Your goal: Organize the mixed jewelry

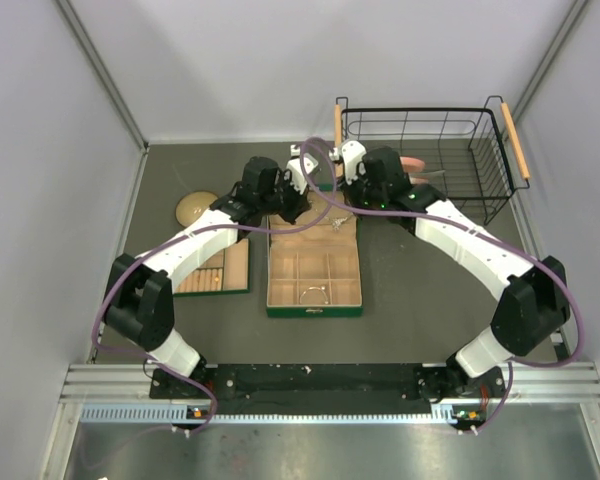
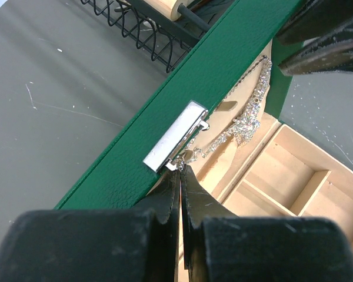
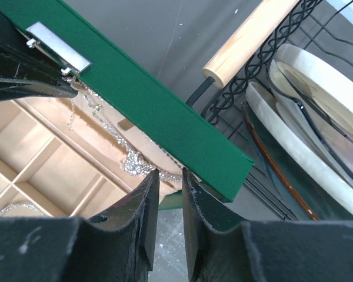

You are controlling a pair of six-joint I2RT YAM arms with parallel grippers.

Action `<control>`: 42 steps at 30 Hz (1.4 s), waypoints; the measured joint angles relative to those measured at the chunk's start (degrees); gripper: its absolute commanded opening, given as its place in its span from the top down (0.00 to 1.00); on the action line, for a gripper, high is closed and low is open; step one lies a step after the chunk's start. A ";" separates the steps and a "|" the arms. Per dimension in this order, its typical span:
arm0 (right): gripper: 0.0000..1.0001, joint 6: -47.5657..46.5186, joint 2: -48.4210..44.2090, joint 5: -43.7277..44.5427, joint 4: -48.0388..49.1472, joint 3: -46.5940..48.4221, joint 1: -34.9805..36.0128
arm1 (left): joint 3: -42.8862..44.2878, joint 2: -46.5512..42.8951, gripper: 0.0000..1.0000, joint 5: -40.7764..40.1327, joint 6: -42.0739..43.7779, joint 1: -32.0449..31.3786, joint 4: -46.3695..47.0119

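L gripper (image 2: 180,170) has its fingers pressed together on one end of the fine silver chain necklace (image 2: 247,120), which is draped inside the far wall of the green box w/ beige compartments (image 2: 165,111). Prob. it is setting the end down at the lid's edge, about to let go. R gripper (image 3: 169,173) shows only a narrow gap and holds nothing. Its tips are just beside the chain's bunched middle, having just let go of the chain's other end. Thin silver bracelet hoop (image 1: 313,293) lies in a near compartment.

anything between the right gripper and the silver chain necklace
Nothing visible does. The silver chain necklace is bunched against the beige lining just ahead of the right gripper, whose fingertips are apart. The green lid edge runs close beside it, not across the path.
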 measured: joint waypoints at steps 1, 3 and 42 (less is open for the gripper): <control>0.74 -0.02 -0.04 0.00 0.04 -0.22 0.11 | 0.00 -0.04 0.99 0.00 0.13 0.00 -0.02; 0.73 -0.04 -0.24 -0.02 -0.11 -0.57 0.39 | -0.09 -0.15 0.98 0.02 0.17 -0.02 -0.04; 0.57 -22.40 -3.98 -9.38 -2.58 -8.41 5.14 | -20.37 -22.80 0.47 10.47 5.77 8.17 1.07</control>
